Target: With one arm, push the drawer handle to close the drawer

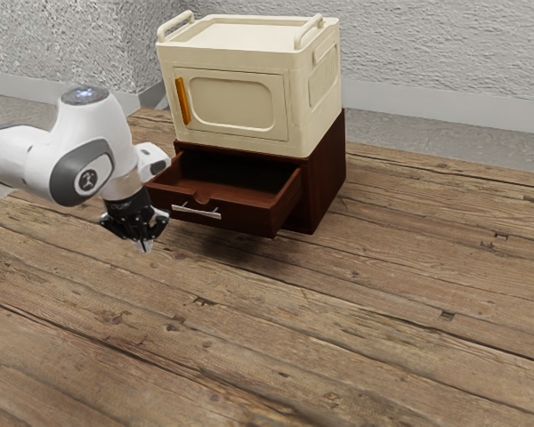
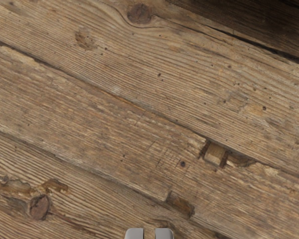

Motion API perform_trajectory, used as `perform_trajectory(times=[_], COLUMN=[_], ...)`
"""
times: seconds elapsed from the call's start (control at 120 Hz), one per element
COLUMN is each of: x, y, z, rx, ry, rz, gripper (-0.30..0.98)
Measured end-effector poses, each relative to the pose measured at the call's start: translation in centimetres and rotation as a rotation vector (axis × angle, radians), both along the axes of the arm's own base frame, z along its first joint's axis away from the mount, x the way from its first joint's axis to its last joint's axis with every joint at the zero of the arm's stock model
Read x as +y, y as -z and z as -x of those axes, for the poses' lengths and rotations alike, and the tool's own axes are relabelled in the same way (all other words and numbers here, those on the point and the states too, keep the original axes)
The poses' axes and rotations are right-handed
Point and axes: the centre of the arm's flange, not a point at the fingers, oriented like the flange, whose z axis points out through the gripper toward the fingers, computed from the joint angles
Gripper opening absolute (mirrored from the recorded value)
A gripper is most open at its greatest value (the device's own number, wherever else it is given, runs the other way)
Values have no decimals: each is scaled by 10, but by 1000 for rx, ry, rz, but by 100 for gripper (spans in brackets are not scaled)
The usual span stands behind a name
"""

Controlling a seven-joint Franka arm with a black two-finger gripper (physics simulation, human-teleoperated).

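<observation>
1. Exterior view: the silver handle (image 1: 196, 211) lies near my gripper (image 1: 145, 246), toward the view's right and somewhat higher in the picture, apart from my fingertips. It sits on the front of the brown drawer (image 1: 245, 219), which stands pulled out of its cabinet (image 1: 326, 182), beneath a cream box (image 1: 316, 107).
2. My fingers (image 2: 134, 233) stand narrowly apart, a slim gap between them, holding nothing.
3. The drawer's end nearest me is partly covered by my own hand, so I cannot tell whether my knuckles touch it.
4. Wrist view: my fingers are cut off by the picture's edge, over the wooden planks (image 2: 139, 99); a dark patch lies in one corner, and I cannot make out what casts it.
5. My arm (image 1: 93, 147) reaches in from the exterior view's left, cut off at that side, bending so that my hand points down at the planks.
</observation>
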Motion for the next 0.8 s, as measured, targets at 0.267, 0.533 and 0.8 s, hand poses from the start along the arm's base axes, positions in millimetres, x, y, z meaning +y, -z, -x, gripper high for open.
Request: perform_trajectory(times=[0.267, 0.533, 0.8], x=[-21, -23, -2], y=[2, 7, 15], z=[-26, -57, -85], rx=[-58, -78, -81], ry=[98, 166, 190], rz=[-4, -9, -16], gripper=[-10, -10, -10])
